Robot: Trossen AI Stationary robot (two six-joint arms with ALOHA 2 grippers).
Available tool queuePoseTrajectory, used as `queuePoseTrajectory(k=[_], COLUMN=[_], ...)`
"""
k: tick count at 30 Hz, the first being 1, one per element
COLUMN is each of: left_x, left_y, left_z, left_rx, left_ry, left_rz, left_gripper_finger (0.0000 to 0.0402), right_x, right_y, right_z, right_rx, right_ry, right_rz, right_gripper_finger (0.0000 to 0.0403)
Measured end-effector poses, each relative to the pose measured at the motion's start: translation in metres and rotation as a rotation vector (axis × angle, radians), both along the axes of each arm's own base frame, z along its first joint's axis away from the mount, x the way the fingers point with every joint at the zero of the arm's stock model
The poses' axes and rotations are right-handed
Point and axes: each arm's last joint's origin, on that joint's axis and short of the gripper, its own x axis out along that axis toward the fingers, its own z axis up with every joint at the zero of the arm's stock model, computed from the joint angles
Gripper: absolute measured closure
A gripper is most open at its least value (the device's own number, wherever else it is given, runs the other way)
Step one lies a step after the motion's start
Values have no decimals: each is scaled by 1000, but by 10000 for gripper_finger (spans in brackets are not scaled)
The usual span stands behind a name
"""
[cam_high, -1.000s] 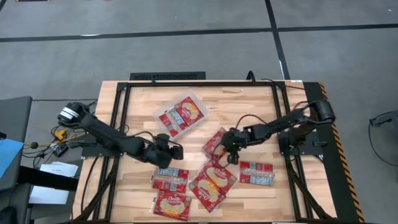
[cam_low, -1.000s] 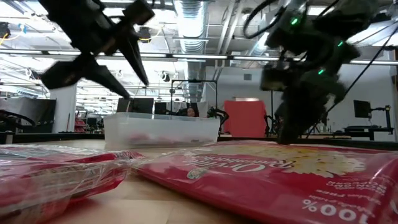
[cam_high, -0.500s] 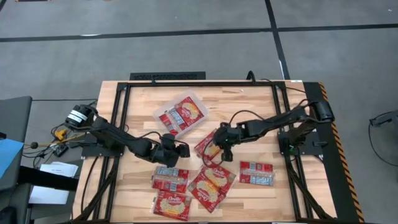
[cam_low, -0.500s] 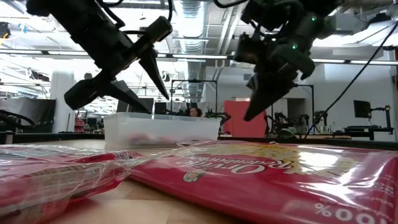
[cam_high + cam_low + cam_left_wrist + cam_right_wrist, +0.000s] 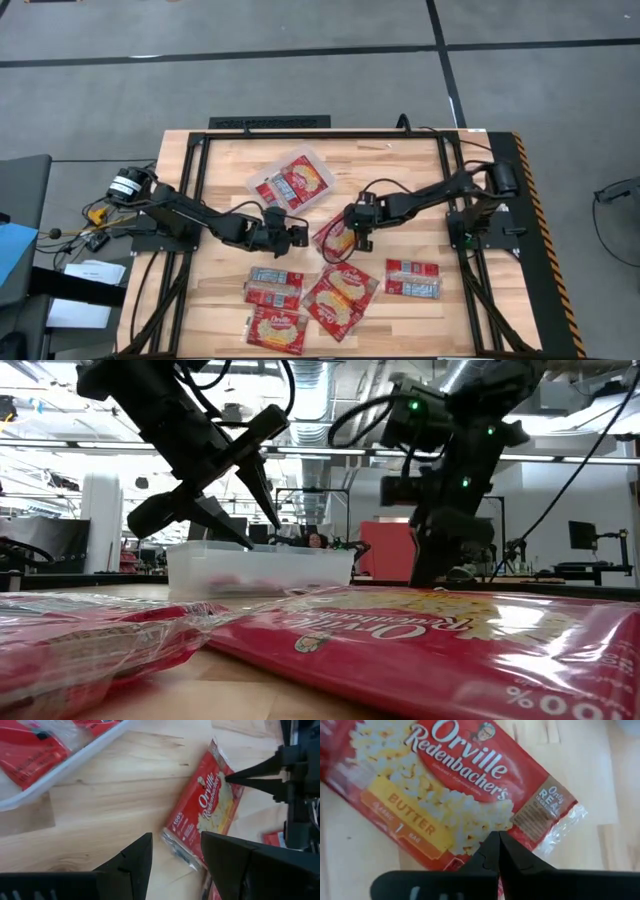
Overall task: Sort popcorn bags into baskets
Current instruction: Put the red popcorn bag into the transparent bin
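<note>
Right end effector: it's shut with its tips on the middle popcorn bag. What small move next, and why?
Probably lift the right end effector slightly and open it. Its fingers are shut, tips touching the face of the popcorn bag, gripping nothing. The bag lies flat on the table, outside the clear tray. The open left end effector hovers at its other end.

The tray [image 5: 291,183] with bags sits at the back of the worktop [image 5: 400,165]. One bag [image 5: 333,237] lies mid-worktop; more bags [image 5: 341,297] lie in front.
</note>
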Motion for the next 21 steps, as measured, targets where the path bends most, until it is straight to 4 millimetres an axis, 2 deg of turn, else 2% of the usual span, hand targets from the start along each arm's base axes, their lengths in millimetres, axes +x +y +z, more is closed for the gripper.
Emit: queuePoseTrajectory(k=[4, 8, 13, 17, 21], left_x=[0, 3, 7, 11, 17], left_y=[3, 7, 9, 12, 12], left_z=[-1, -7, -17, -26, -33], left_rx=[11, -4, -11, -43, -76], left_ry=[16, 45, 78, 105, 101], left_rz=[-3, -31, -53, -86, -148], left_gripper_finger=[246, 246, 246, 245, 222], right_x=[9, 18, 29, 35, 35], right_y=[1, 2, 3, 1, 1], right_z=[-8, -9, -5, 1, 2], right_rx=[16, 30, 26, 19, 15], right_ry=[-41, -76, -97, -123, -126], right_rz=[16, 51, 79, 87, 93], right_gripper_finger=[373, 383, 390, 376, 373])
